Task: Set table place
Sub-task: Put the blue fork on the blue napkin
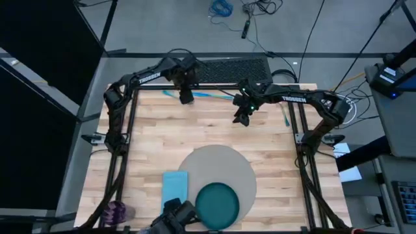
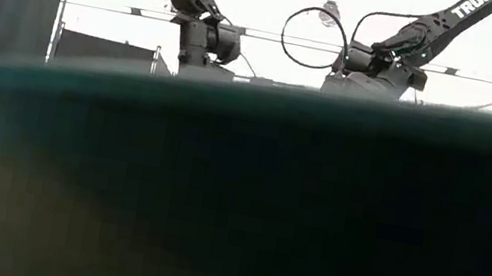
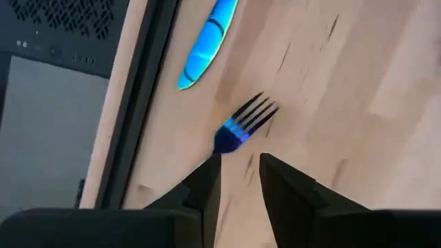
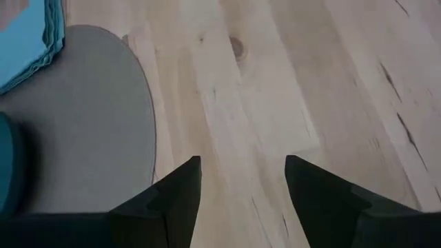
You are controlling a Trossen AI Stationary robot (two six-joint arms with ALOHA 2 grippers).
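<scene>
At the near edge of the pale plank table [image 1: 273,149], a smooth teal round plate [image 1: 217,204] sits on a flat grey round mat [image 1: 227,166], partly overhanging it. A folded light blue napkin [image 1: 174,188] lies beside the plate, a purple cup [image 1: 117,210] near the corner. Bare wood stretches beyond. At the far edge, the left gripper [image 3: 238,169], fingers narrowly parted, hovers over a blue-handled fork [image 3: 244,122]; a blue knife [image 3: 209,41] lies nearby. The right gripper [image 4: 241,176] hangs open, empty.
</scene>
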